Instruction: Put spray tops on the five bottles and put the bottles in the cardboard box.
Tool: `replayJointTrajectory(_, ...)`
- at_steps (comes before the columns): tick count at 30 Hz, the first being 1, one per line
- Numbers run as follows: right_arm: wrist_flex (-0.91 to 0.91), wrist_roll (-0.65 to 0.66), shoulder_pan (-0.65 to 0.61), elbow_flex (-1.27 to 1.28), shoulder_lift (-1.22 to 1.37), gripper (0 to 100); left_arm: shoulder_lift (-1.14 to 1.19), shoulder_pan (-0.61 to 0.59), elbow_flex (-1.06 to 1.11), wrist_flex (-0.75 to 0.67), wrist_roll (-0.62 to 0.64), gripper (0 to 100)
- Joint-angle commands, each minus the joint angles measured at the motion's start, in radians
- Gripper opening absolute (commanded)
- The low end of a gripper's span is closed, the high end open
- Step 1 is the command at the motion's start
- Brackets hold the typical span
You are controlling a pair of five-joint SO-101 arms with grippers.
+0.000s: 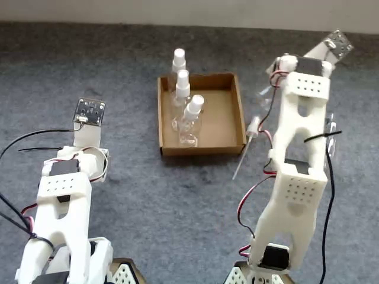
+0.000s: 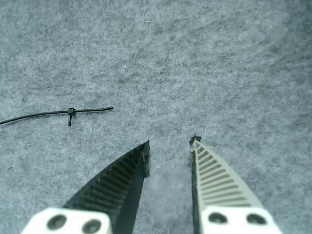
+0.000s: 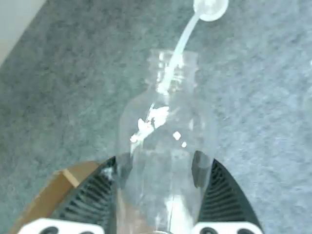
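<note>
Right claw (image 3: pixel 158 163) around the clear bottle (image 3: pixel 163 122)

- A cardboard box (image 1: pixel 240 112) sits on the grey table (image 1: pixel 148 195), toward the far side.
- Three clear bottles (image 1: pixel 188 121) stand in its left half in a far-to-near row, each with a white spray top (image 1: pixel 195 103).
- A loose spray top (image 1: pixel 253 126), tube attached, is just right of the box, beside the right arm (image 1: pixel 299 148).
- The left arm (image 1: pixel 62 195) is near left, well apart.
</note>
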Motion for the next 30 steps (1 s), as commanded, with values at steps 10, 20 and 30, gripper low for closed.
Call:
replayJointTrajectory(10, 0.432, 0.988, 0.107, 0.018, -0.070, 8.8, -0.007, 0.053, -0.004, -0.012, 0.005, 13)
replayJointTrajectory(20, 0.242, 0.984, 0.173, 0.278, -0.070, 8.7, -0.010, 0.053, -0.012, -0.012, 0.008, 13)
replayJointTrajectory(30, 0.182, 0.910, 0.182, 0.383, -0.082, 0.4, -0.269, 0.077, -0.252, 0.347, 0.003, 13)
